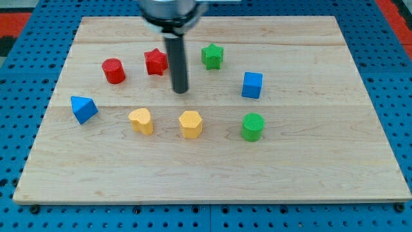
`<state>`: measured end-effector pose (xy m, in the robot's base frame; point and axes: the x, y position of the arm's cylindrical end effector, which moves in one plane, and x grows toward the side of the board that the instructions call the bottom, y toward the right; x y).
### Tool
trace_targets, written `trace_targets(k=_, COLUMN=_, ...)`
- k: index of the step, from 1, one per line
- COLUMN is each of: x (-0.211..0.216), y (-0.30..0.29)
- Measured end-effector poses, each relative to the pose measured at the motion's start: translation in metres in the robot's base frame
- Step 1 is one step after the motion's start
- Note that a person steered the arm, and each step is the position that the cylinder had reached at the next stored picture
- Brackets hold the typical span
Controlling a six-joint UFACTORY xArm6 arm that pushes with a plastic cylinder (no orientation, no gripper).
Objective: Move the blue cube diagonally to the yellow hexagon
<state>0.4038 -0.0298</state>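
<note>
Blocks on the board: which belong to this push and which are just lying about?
In the job:
- blue cube
- yellow hexagon
- my tip, left of the cube, above the hexagon

Lying about:
- red cylinder
- red star
- green star
- green cylinder
- yellow heart
- blue triangle

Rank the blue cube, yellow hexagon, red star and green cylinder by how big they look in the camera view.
1. Green cylinder and yellow hexagon: look alike, and both sit nearer the view's bottom, so I won't split them.
2. Blue cube: slightly smaller.
3. Red star: smallest, partly beside my tip.
</note>
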Motion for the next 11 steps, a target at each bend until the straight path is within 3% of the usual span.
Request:
trace_targets(k=3, x=0.017, y=0.112)
trace_targets(k=7, x=-0.01, y=0.148)
trace_targets(k=8, x=0.003, y=0.159)
trace_targets(k=9, x=0.034, y=0.104)
trace_targets(k=10, x=0.111, y=0.132)
trace_targets(k=11, x=0.106, y=0.148)
